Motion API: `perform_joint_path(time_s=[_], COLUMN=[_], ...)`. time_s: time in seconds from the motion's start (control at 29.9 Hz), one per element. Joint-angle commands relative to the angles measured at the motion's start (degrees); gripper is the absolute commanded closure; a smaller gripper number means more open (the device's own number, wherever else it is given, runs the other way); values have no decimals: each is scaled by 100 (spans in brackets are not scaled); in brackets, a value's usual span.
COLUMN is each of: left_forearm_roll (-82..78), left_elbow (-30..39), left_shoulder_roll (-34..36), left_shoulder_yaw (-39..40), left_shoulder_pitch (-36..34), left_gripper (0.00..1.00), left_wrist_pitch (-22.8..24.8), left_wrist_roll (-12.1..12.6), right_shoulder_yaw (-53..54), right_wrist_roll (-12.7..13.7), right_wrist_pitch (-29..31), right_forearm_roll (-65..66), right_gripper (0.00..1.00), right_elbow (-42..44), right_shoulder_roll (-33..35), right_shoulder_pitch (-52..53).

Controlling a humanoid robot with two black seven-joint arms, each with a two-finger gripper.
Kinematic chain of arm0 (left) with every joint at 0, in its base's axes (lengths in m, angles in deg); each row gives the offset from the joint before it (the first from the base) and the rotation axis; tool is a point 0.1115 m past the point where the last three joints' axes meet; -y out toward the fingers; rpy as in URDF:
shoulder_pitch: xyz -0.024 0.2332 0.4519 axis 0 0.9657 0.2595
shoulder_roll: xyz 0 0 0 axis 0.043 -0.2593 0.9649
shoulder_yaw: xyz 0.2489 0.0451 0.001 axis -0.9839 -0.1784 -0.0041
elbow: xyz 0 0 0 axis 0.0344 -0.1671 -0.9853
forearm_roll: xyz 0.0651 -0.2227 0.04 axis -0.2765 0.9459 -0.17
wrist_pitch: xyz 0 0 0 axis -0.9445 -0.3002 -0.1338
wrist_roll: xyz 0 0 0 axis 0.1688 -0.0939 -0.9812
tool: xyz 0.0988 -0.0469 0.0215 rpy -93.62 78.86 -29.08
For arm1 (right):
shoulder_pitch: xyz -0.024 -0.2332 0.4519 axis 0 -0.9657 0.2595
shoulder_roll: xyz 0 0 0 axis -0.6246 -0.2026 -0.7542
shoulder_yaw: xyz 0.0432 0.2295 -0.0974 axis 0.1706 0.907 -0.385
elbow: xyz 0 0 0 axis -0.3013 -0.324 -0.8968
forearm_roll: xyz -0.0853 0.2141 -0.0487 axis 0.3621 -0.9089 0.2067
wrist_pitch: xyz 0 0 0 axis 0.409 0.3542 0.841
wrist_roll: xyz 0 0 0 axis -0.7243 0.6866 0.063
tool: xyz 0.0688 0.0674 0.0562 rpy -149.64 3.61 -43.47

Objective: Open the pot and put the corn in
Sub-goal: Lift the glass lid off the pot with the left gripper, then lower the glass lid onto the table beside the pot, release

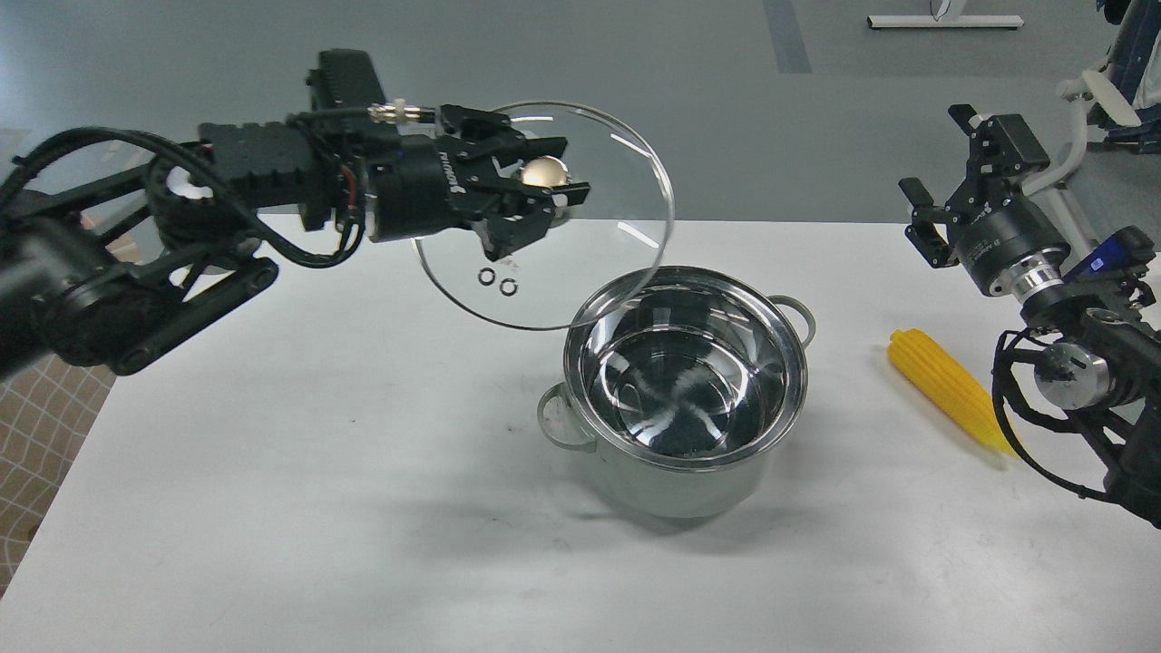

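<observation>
The pale grey-green pot point(685, 381) stands open on the white table, its shiny steel inside empty. My left gripper point(553, 177) is shut on the gold knob point(544, 172) of the round glass lid point(599, 263), holding the lid tilted in the air above and to the left of the pot; the lid's lower edge overlaps the pot's far-left rim in view. The yellow corn point(943, 385) lies on the table to the right of the pot, its pointed end partly behind my right arm. My right gripper point(943, 177) is open and empty, raised above and behind the corn.
The white table point(317, 453) runs to a front-left edge, with a checked floor mat point(36, 435) beyond it. Grey floor lies behind the table. A chair and white furniture base point(1102, 91) stand at the far right behind my right arm.
</observation>
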Motion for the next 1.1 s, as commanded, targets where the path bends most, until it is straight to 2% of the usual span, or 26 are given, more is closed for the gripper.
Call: perform_joint_path(time_s=[0.0, 0.2, 0.3, 0.33, 0.5, 0.67, 1.07], left_forearm_roll=[315, 781, 799, 799, 799, 799, 878], left_elbow=[-22, -381, -759, -760, -1445, -2148, -2755], left_shoulder_roll=[626, 777, 733, 733, 400, -22, -444], left_shoulder_yaw=[-14, 48, 13, 12, -40, -67, -67], left_shoulder_pitch=[541, 1815, 2247, 2248, 2731, 2959, 3127], left_gripper=[100, 100, 100, 100, 100, 100, 95], left_wrist_pitch=[-439, -1449, -1942, -1944, -2883, -2907, -2907], left_wrist_roll=[-1, -1, -1, -1, -1, -1, -1], right_shoulder_yaw=[0, -9, -9, -9, -9, -9, -9], right_wrist_roll=[0, 0, 0, 0, 0, 0, 0], right_wrist_pitch=[-21, -21, -21, -21, -21, -21, -21], right_forearm_roll=[0, 18, 18, 18, 18, 18, 18], right_gripper=[0, 0, 0, 0, 0, 0, 0], right_elbow=[0, 9, 9, 9, 0, 0, 0], right_shoulder_roll=[-35, -53, -35, -35, -35, -44, -26], right_shoulder_pitch=[-12, -21, -38, -38, -73, -100, -170])
